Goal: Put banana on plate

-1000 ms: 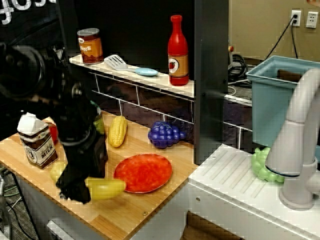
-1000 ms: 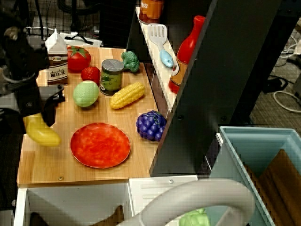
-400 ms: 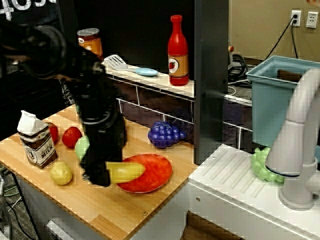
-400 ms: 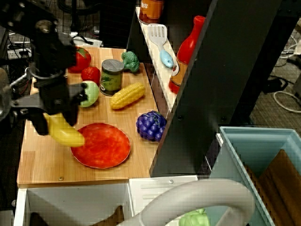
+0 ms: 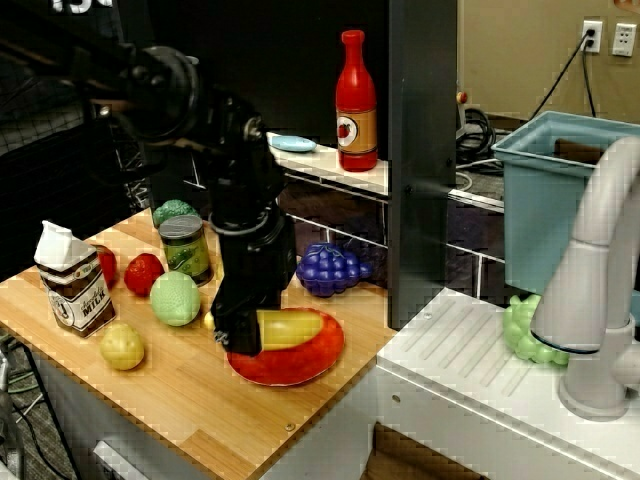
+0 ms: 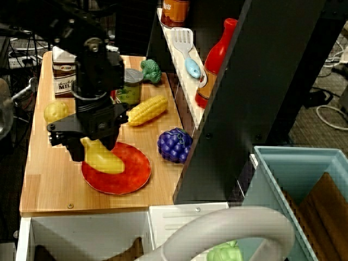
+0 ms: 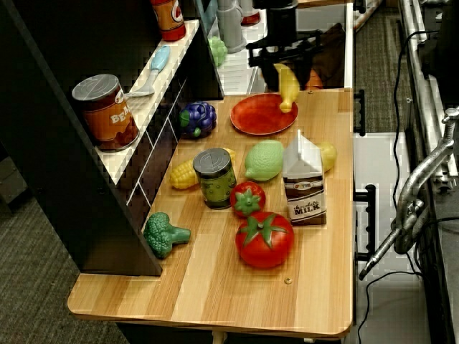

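One banana (image 6: 103,159) clamped in fingers (image 6: 87,145), poised over near edge of plate (image 6: 130,174); contact unclear.

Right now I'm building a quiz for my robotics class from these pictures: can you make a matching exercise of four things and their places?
Things:
1. banana
2. corn cob
3. red bottle
4. milk carton

Places:
A. on the shelf
B. at the counter's left end in the front view
C. in the gripper, over the plate
D. between the green can and the purple grapes

Pairs: 1-C, 2-D, 3-A, 4-B
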